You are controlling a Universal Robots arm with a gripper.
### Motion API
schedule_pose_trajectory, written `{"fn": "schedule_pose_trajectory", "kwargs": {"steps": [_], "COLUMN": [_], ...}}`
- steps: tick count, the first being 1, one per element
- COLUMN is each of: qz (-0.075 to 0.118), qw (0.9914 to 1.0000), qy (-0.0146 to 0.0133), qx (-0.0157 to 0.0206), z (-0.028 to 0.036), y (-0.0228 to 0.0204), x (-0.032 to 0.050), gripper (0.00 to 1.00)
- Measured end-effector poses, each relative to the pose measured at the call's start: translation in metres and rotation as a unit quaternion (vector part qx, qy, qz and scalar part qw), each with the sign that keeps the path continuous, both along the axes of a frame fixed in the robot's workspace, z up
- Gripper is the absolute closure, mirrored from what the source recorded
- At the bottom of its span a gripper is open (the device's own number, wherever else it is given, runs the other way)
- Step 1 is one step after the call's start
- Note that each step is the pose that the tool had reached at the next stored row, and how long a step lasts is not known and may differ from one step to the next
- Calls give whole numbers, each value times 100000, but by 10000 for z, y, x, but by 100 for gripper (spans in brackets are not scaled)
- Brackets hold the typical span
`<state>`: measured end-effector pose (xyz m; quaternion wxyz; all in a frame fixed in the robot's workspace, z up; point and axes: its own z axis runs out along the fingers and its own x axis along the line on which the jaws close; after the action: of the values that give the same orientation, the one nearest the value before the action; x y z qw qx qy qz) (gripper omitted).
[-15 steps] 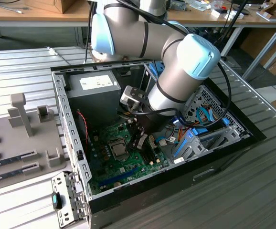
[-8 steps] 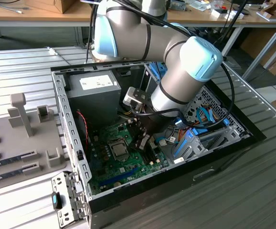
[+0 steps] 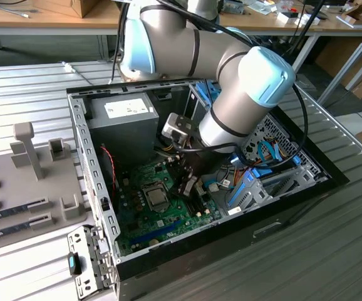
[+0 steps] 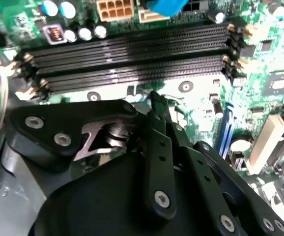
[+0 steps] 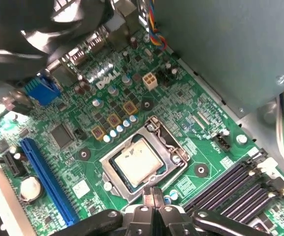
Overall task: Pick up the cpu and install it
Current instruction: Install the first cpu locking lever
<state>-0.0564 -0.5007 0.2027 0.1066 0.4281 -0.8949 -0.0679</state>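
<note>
The cpu (image 5: 136, 164), a small silver-grey square, lies flat in its socket on the green motherboard (image 5: 191, 123), with the hinged metal socket frame (image 5: 177, 147) around it. In the exterior view the cpu (image 3: 157, 199) sits low inside the open computer case (image 3: 231, 221). My gripper (image 5: 152, 192) is shut, its two black fingers pressed together with nothing between them. Their tips hover at the socket frame's edge, just beside the cpu. The exterior view has the gripper (image 3: 187, 187) down inside the case; in the second wrist view the gripper (image 4: 156, 101) points at the board below the memory slots (image 4: 127, 54).
A grey power supply box (image 3: 121, 122) fills the case's far corner. Cables and blue drive brackets (image 3: 256, 182) crowd the exterior view's right side. A black fan (image 5: 34, 24) and a blue slot (image 5: 48, 182) flank the socket. A grey fixture tray (image 3: 37, 182) lies outside the case.
</note>
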Motion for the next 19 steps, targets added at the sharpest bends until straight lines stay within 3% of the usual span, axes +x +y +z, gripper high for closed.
{"fn": "schedule_pose_trajectory", "kwargs": {"steps": [2, 5, 9, 12, 19], "qz": [6, 3, -17, -25, -18], "qw": [99999, 99992, 99983, 99981, 99981], "qy": [2, -4, 0, 0, 0], "qx": [330, 1264, 1862, 1944, 1947], "z": [15, 11, -10, -43, -91], "y": [-1, -27, -79, -112, -126], "x": [0, 0, 0, 0, 1], "gripper": [89, 89, 89, 89, 89]}}
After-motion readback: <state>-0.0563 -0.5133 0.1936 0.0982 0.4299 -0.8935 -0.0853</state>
